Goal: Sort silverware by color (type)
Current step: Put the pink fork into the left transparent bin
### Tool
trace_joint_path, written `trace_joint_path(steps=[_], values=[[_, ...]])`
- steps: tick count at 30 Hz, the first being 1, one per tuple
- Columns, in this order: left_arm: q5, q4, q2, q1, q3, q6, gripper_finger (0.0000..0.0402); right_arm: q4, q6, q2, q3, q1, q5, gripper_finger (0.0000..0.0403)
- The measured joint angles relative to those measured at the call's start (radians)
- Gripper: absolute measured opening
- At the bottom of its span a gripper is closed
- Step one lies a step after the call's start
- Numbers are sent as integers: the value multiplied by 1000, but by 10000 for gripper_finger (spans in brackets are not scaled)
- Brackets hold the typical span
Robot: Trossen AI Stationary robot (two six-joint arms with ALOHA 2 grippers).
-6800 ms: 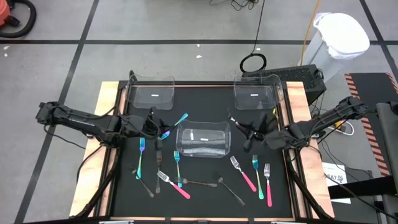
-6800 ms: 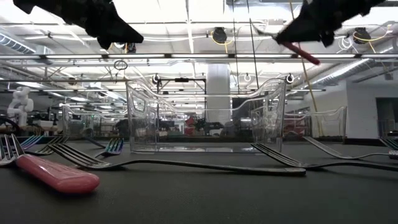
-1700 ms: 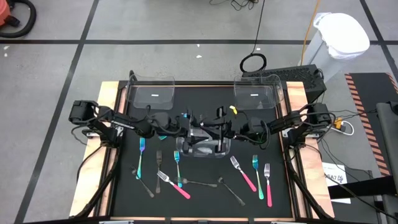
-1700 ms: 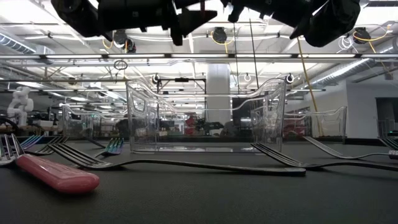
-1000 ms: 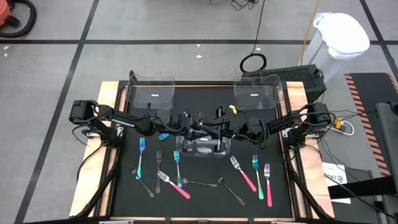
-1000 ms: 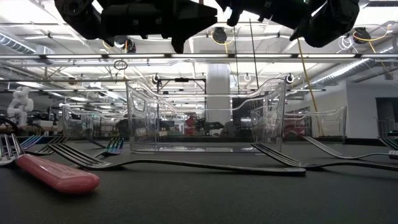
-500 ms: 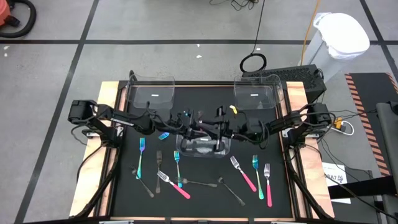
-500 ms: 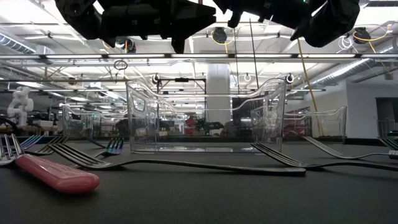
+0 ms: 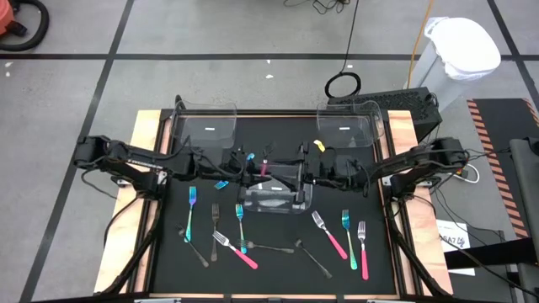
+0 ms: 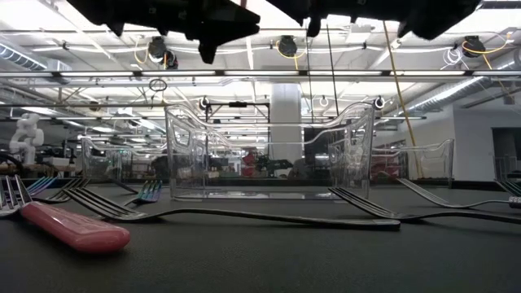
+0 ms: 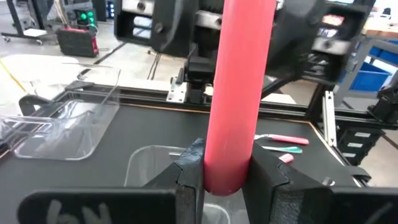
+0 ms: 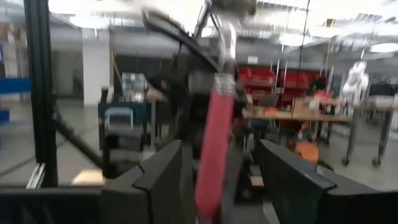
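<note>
Left wrist view shows a pink-handled piece (image 11: pixel 239 93) standing upright, pinched at its lower end between the left gripper (image 11: pixel 224 174) fingers, so that gripper is closed on it. It hangs over the clear middle bin (image 9: pixel 275 190), between both arms, which looks like a hand-over. Its handle is smooth, round and plain pink; the head is hidden, so fork or spoon I can't say. The right gripper (image 12: pixel 221 174) faces it with fingers spread wide either side, not touching. More pink, teal and grey silverware (image 9: pixel 337 231) lies scattered on the black tabletop (image 9: pixel 278 269) nearer the front edge.
</note>
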Motion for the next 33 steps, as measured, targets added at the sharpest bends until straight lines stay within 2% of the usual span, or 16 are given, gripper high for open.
trace_joint_path(steps=[7,13,19,25,33], values=[[-68,-48,-50,-43,0,4,71,-361,19,-156,0,0,3,212],[-163,-160,-97,-62,-1,8,71,-701,89,-284,0,8,3,212],[-228,-255,-151,-58,-1,8,71,-723,95,-321,0,31,0,208],[-277,-358,-234,-35,-1,-1,71,-842,93,-333,0,54,4,204],[-402,-468,-320,15,0,-27,71,-852,90,-341,-1,58,23,203]])
